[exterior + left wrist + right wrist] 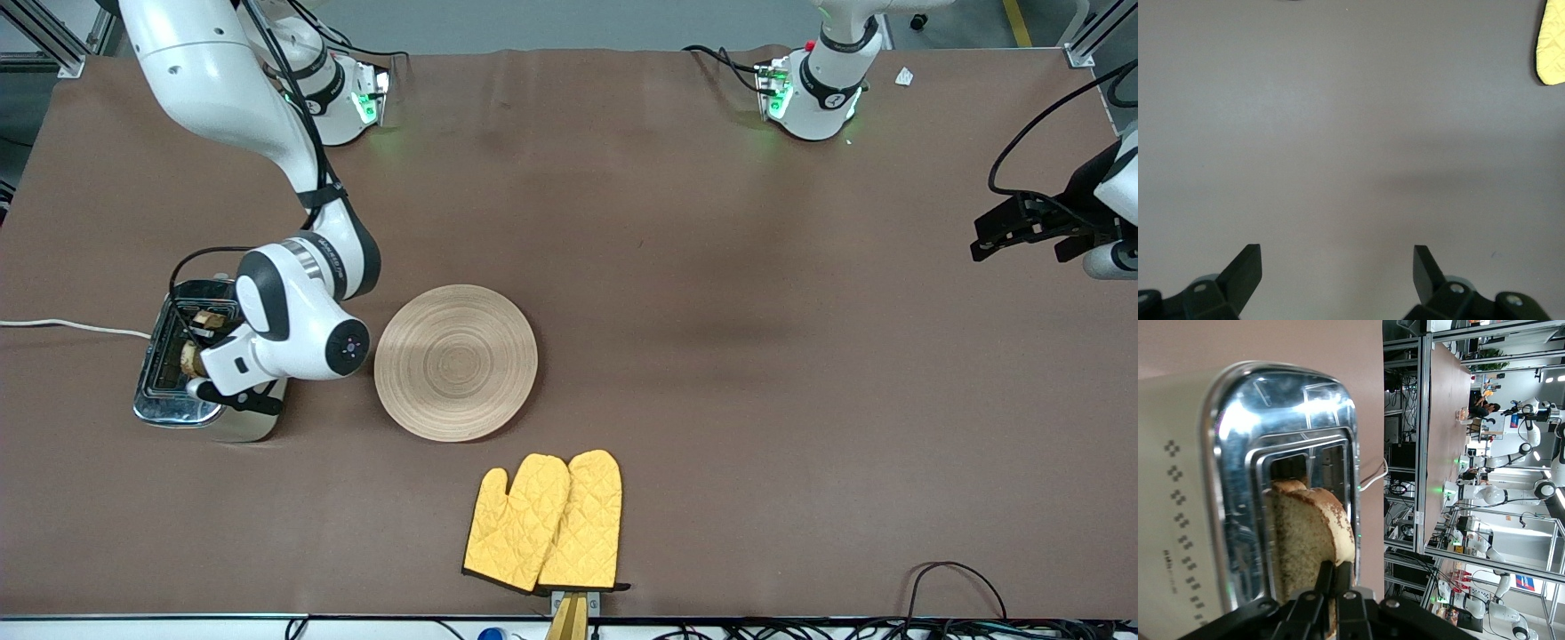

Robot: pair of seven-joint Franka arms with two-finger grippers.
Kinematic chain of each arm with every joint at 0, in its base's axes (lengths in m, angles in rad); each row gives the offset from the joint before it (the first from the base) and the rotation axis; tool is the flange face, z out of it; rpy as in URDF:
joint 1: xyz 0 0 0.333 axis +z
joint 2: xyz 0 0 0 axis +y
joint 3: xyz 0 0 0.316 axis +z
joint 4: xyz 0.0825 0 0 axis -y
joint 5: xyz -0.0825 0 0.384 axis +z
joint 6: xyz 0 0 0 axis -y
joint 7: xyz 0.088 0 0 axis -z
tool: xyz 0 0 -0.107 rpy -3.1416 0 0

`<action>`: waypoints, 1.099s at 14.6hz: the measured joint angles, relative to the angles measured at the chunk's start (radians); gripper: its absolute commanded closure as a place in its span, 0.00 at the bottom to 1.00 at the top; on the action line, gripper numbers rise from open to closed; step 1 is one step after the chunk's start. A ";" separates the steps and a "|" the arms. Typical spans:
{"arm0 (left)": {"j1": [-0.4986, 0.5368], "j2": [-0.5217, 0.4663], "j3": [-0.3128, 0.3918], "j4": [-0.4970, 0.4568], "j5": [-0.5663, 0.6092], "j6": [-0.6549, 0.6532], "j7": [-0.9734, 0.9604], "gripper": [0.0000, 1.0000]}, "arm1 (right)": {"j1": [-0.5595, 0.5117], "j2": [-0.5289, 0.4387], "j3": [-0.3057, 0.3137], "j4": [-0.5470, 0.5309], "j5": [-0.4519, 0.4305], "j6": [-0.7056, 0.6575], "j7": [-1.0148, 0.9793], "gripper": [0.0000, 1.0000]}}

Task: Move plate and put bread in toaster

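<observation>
The bread (1305,540), a speckled tan slice with a darker crust, stands partly down in a slot of the toaster (1238,420). My right gripper (1335,568) is shut on its upper edge, directly over the toaster (169,400) at the right arm's end of the table. From the front, only bits of the bread (210,318) show past the wrist. The pale wooden plate (455,362) lies flat beside the toaster, toward the table's middle, with nothing on it. My left gripper (1022,233) waits open over the left arm's end of the table, its fingers (1245,267) wide apart above bare cloth.
A pair of yellow oven mitts (544,523) lies nearer the front camera than the plate, by the table's front edge; one mitt tip (1551,40) shows in the left wrist view. The toaster's white cord (71,327) runs off the table's end.
</observation>
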 measured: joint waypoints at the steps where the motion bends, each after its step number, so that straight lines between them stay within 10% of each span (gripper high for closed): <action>1: 0.000 0.000 0.000 0.000 0.000 0.000 0.000 0.00 | 0.003 0.002 0.000 0.000 0.000 0.000 0.003 0.00; 6: 0.000 0.000 0.000 0.000 0.000 0.000 0.000 0.00 | 0.006 -0.010 0.000 0.084 0.053 -0.030 -0.081 0.00; 16: 0.002 0.000 0.001 0.000 0.000 0.000 0.000 0.00 | -0.044 -0.264 -0.011 0.299 0.452 -0.158 -0.371 0.00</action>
